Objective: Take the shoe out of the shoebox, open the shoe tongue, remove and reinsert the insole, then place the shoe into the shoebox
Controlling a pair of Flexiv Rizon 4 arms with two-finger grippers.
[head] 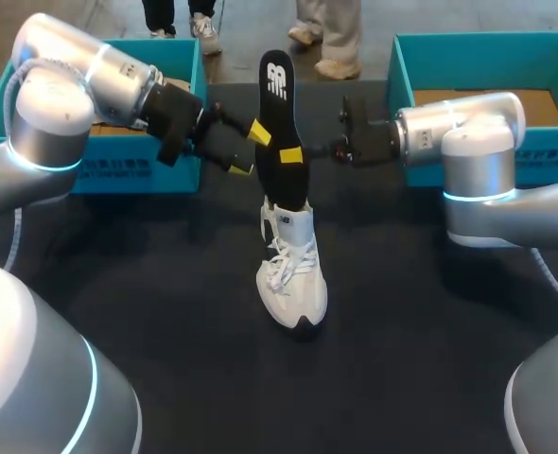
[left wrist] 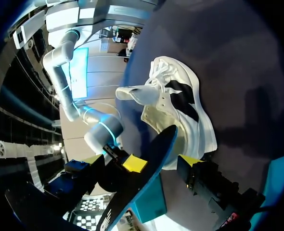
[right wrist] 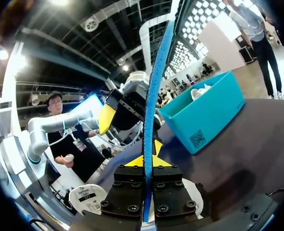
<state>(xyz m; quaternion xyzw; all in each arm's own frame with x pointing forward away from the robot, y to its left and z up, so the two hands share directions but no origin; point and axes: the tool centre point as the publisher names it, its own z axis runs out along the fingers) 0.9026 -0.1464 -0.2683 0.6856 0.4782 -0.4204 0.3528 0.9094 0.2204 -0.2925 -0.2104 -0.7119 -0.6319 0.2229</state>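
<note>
**Insole upright in shoe, right claw pinching it**

- White shoe [head: 293, 279] stands on the dark counter [head: 165, 312], out of both boxes, roughly midway between my arms. Toe points toward the near edge, laces up.
- Left wrist view: the tongue [left wrist: 135, 94] sticks out and away from the shoe's opening.
- Black insole [head: 277, 113] stands nearly upright. Its lower end is down inside the shoe's opening and its upper end rises well above the shoe.
- My right claw [right wrist: 144, 162] comes in from the right and is pressed onto the insole, one finger on each face. In the right wrist view the insole runs edge-on straight up from between those fingers, a blue edge showing.
- My left claw [head: 256, 142] comes in from the left at about the same height on the insole, just beside its edge. Fingers are spread wide, with the insole passing between them and one yellow tip clearly apart from it. Cannot tell whether the other tip touches.
- Teal shoebox [head: 137, 175] sits at the far left of the counter, behind my left arm.
- Second teal shoebox [head: 404, 76] sits at the far right, behind my right arm, brown bottom showing inside
</note>
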